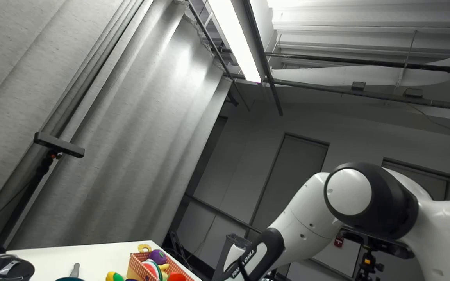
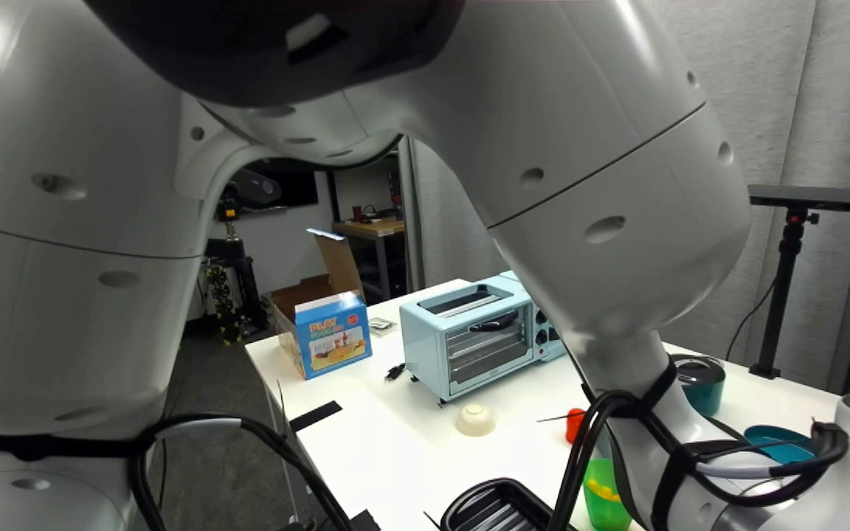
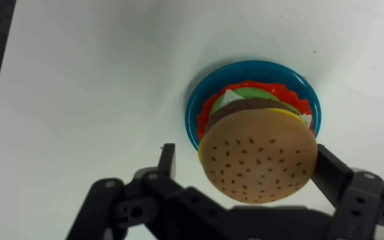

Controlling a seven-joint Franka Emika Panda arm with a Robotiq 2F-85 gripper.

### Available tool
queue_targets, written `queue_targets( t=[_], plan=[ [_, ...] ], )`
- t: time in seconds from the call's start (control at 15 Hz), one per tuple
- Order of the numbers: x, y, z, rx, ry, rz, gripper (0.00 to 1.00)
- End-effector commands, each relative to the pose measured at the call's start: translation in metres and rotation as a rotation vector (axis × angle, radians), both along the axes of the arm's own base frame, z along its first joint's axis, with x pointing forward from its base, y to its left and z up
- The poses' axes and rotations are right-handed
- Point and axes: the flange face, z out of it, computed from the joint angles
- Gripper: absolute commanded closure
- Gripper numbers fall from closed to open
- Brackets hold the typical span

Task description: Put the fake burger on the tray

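Wrist view: the gripper (image 3: 244, 150) stands wide around the sesame-topped toy burger (image 3: 258, 153) with nothing clamped, one finger clear of the bun and the other so close to its edge that I cannot tell whether they touch. The toy burger sits on a teal plate (image 3: 255, 68) on the white table (image 3: 78, 100), its bun hiding the plate's lower rim from this angle. In an exterior view a black ribbed tray (image 2: 499, 493), partly out of frame, lies near a green cup (image 2: 603, 512), with a pale blue toaster oven (image 2: 484, 339) farther back
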Motion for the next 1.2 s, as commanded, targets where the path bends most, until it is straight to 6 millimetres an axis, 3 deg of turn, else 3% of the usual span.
queue_targets(
  t=[0.0,0.2,0.6,1.13],
  plan=[
    [0.005,-0.002,-0.003,-0.021,-0.02,-0.013,0.28],
    [0.006,-0.002,-0.001,-0.024,-0.023,-0.011,0.48],
    [0.012,0.005,0.013,-0.019,-0.032,0.006,0.48],
    [0.056,0.04,0.069,-0.02,-0.14,0.097,0.48]
  ],
)
